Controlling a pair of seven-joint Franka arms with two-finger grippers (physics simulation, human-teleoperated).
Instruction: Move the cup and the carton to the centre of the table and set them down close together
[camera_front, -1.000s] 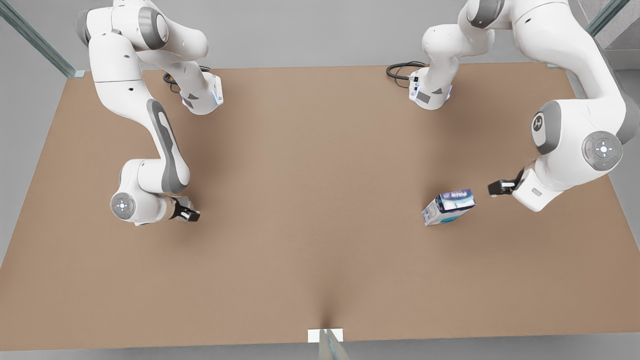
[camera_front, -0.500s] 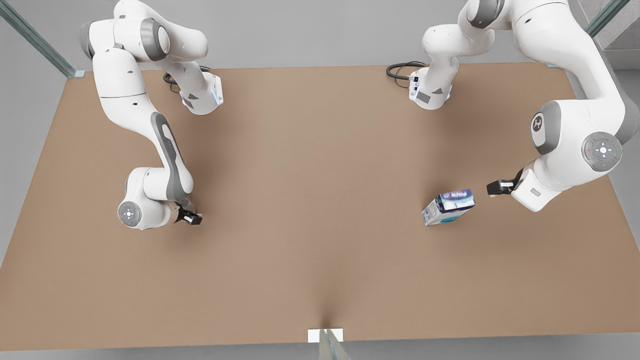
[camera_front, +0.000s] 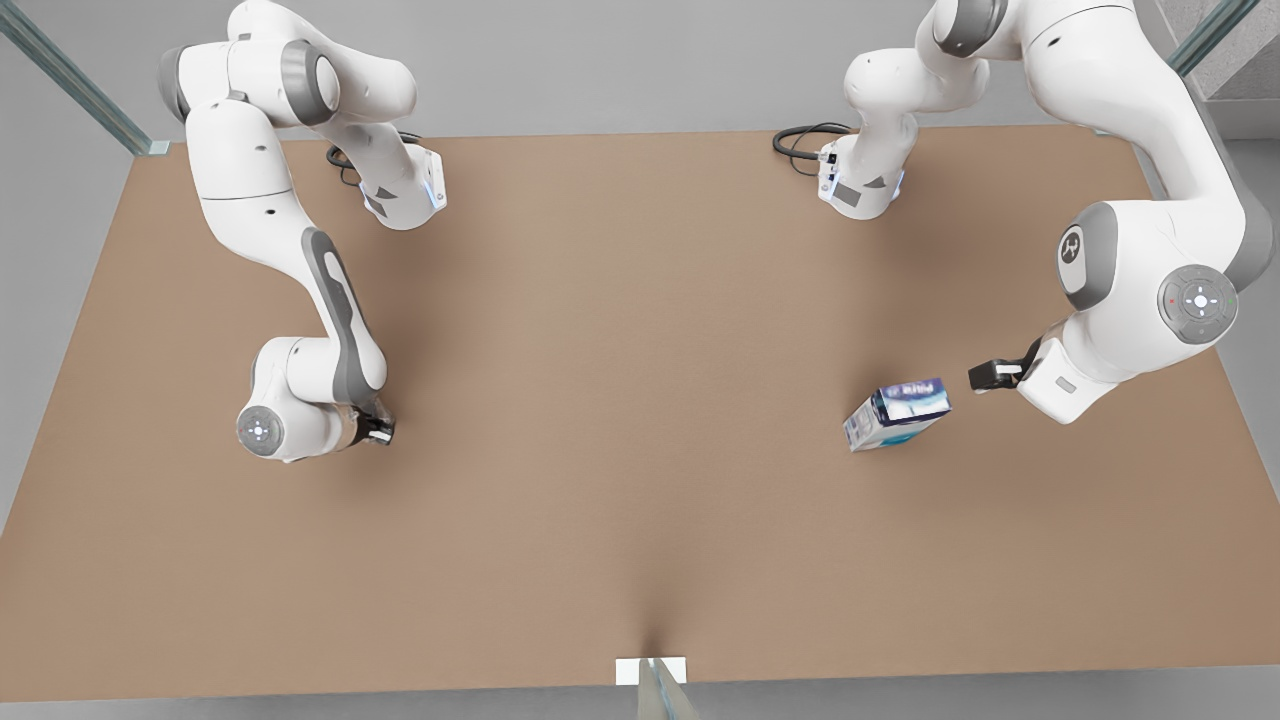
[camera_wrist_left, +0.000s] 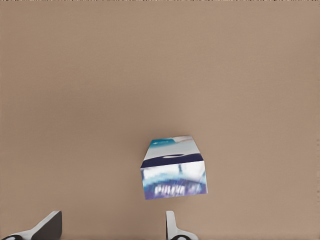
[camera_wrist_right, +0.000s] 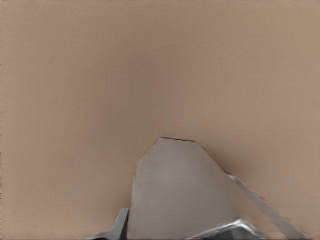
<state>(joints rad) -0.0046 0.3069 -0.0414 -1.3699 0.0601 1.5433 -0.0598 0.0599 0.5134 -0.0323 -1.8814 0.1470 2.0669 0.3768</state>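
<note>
On the front view's left, the right hand (camera_front: 382, 430) sits low over the plain tan-brown counter (camera_front: 620, 400). In its wrist view it is clamped on the pale grey-white faceted cup (camera_wrist_right: 175, 192), whose base is cut off. Toward the front view's right, the dark blue and white rectangular carton (camera_front: 897, 413) rests on the counter, its white lettering too blurred to read. Just beside it, the left hand (camera_front: 985, 376) hangs with its fingers (camera_wrist_left: 172, 227) spread apart.

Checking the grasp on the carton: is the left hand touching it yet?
Apart. In the left wrist view, the open left hand sits short of the carton, bare table between them.
</note>
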